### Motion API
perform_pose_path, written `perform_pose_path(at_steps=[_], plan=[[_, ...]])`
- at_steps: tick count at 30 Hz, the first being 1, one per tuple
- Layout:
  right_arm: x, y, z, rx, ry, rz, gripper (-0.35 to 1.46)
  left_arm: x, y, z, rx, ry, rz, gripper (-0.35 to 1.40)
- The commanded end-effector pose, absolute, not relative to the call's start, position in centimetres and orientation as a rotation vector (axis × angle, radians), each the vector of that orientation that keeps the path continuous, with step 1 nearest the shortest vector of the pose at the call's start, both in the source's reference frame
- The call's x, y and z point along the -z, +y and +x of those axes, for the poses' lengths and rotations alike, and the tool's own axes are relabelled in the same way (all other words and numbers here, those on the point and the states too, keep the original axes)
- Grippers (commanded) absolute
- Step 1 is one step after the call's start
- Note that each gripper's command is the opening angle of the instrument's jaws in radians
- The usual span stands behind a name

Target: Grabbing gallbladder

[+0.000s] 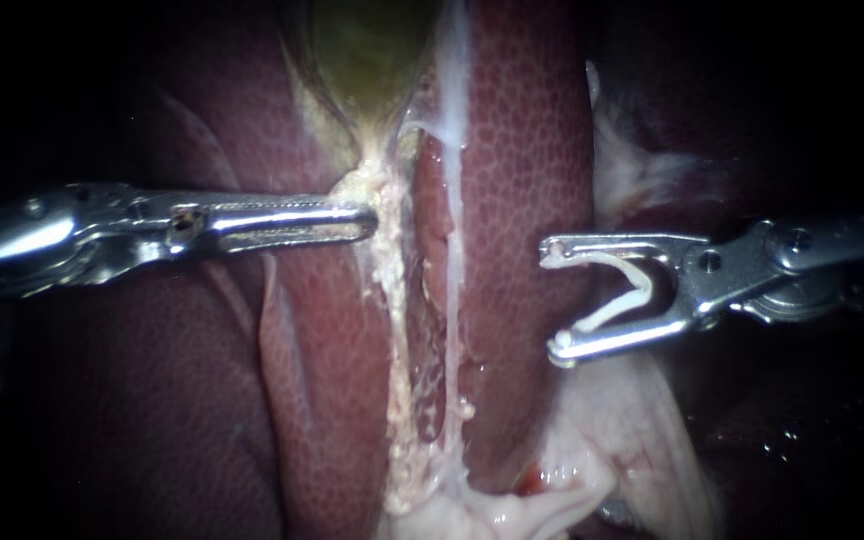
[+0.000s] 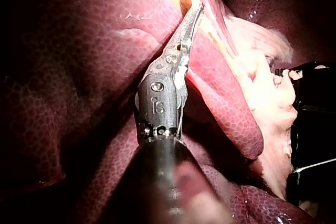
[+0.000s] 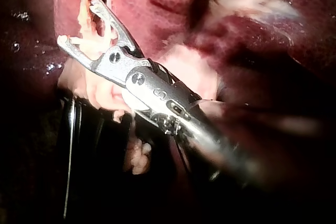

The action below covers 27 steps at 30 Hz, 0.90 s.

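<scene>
**Operator:** Where is the gallbladder located?

**Technician:** The gallbladder (image 1: 367,50) is seen at the top of the endoscope view as a greenish sac bedded between two lobes of the liver (image 1: 522,150). Its narrow end is drawn down into a pale yellowish strip (image 1: 389,270), which is laid along the cleft between the lobes.

**Operator:** How is the left instrument set?

**Technician:** The left instrument (image 1: 367,218) is seen entering level from the left, across the left lobe. Its jaws are pressed together. Their tip is set against the pale strip, just below the narrow end of the gallbladder and apart from the green sac itself. In the left wrist view the closed jaws are likewise seen ending at yellowish tissue on the edge of a lobe.

**Operator:** And the right instrument?

**Technician:** The right instrument (image 1: 554,300) is seen entering from the right, with its tips over the right edge of the right lobe. Its jaws are spread wide, and a white clip (image 1: 622,290) is held open between them, one leg seated at each jaw tip. Contact with the liver cannot be determined. These jaws are positioned well apart from the pale strip and from the gallbladder. White soft tissue (image 1: 612,440) is seen under this instrument, at the lower edge of the liver
</scene>
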<state>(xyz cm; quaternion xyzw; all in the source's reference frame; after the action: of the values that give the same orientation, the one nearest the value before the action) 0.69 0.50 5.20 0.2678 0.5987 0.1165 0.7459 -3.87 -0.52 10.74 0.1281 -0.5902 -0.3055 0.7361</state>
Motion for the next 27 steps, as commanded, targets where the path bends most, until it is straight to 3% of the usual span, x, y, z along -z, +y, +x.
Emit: perform_pose_path(at_steps=[1,12,27], plan=[[-5.2,0.49,0.69,-0.255,1.311,0.586,0.57,-10.7,-0.49,-3.84,0.677,-1.295,0.279,-0.35],[-5.21,0.5,0.69,-0.255,1.311,0.586,0.57,-10.21,-0.16,-3.49,0.704,-1.333,0.249,-0.35],[-5.21,0.5,0.69,-0.255,1.311,0.586,0.57,-9.99,-0.09,-3.32,0.707,-1.348,0.226,-0.35]])
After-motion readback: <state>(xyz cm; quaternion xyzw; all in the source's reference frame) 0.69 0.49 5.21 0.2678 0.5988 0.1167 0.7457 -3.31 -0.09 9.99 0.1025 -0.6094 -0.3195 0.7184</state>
